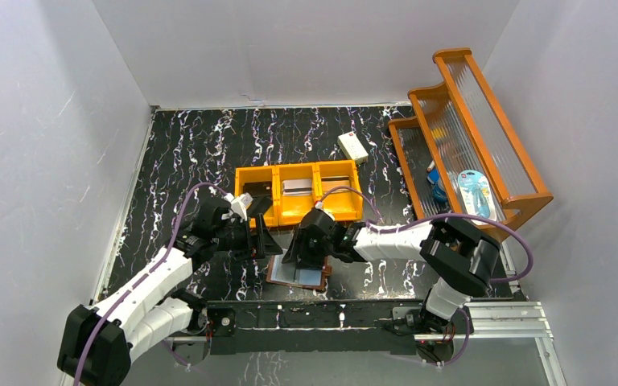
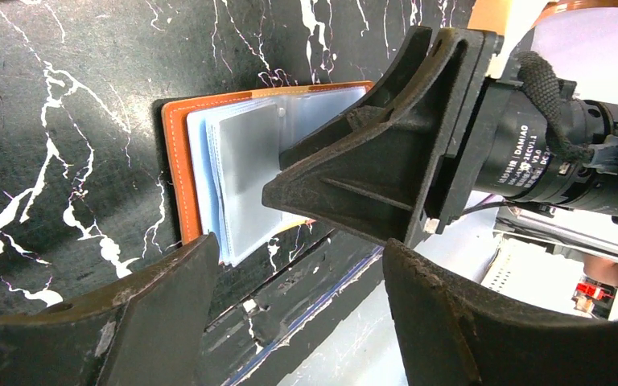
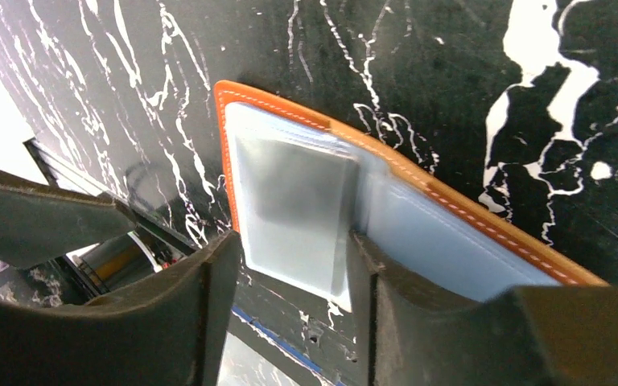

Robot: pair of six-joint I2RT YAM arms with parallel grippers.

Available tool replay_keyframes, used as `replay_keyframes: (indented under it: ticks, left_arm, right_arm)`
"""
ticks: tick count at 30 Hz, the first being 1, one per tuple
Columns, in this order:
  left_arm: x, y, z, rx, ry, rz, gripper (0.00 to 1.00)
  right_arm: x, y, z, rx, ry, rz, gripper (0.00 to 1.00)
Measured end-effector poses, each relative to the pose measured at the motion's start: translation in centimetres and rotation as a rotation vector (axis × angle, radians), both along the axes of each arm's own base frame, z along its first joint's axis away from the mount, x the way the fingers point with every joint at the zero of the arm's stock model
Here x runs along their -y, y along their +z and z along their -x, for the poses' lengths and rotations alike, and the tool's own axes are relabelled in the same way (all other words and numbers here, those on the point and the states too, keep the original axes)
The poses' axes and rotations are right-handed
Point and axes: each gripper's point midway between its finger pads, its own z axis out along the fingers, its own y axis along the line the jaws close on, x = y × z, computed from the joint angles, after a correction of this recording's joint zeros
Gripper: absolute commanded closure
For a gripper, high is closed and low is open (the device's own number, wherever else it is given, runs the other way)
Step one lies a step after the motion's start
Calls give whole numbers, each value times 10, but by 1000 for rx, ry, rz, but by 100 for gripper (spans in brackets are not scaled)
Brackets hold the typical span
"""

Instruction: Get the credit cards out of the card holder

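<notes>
Wallet point(image 1: 299, 276) lies open on the table point(image 1: 193, 145), near edge, centre, between the two arm bases. Pale blue inner faces up, brown rim showing round them.

Right wrist view: one grey card point(image 3: 294, 205) sits in a clear sleeve on the wallet's left leaf. It is still inside the wallet.

Right gripper point(image 3: 290, 314) is down over the wallet. Fingers point(image 3: 209, 322) are spread and stand on either side of the carded sleeve, its near end between them. One finger rests at the fold. Cannot tell whether the pads pinch the sleeve or only flank it.

Left gripper point(image 2: 298, 322) hangs just left of the wallet, above the table, pointing toward the right gripper. Its fingers are spread wide with nothing between them and touch neither wallet nor card.

Orange tray point(image 1: 315, 197) stands just beyond the wallet, three compartments side by side:
- left: a dark card point(image 1: 256, 190)
- middle: a grey-silver card point(image 1: 296, 186)
- right: contents unclear from above

Cream box point(image 1: 352, 147) lies on the table beyond the tray, to its right. Orange rack point(image 1: 483, 121) is at far right, a few small items on its lower tier.
</notes>
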Motion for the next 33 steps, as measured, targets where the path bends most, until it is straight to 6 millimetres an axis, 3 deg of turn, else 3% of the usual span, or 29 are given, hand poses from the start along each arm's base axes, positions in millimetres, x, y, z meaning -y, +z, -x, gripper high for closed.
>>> replay_keyframes:
  ticks: [3, 6, 10, 15, 24, 33]
  left_arm:
    - [0, 0, 0, -1, -2, 0, 27]
    - [0, 0, 0, -1, -3, 1, 27]
    - [-1, -1, 0, -1, 5, -6, 27]
    - [-18, -1, -7, 23, 132, -74, 26]
    - [-62, 21, -21, 118, 414, -177, 25]
    - [-73, 18, -21, 111, 464, -228, 24]
  right_arm:
    - [2, -4, 1, -11, -1, 11, 42]
    - [1, -4, 1, -15, 1, 12, 31]
    - [-2, 0, -4, -2, 14, 58, 27]
    - [-1, -1, -12, 19, 18, 169, 24]
    - [-3, -4, -13, 64, 38, 334, 24]
    - [7, -9, -16, 89, 26, 427, 35]
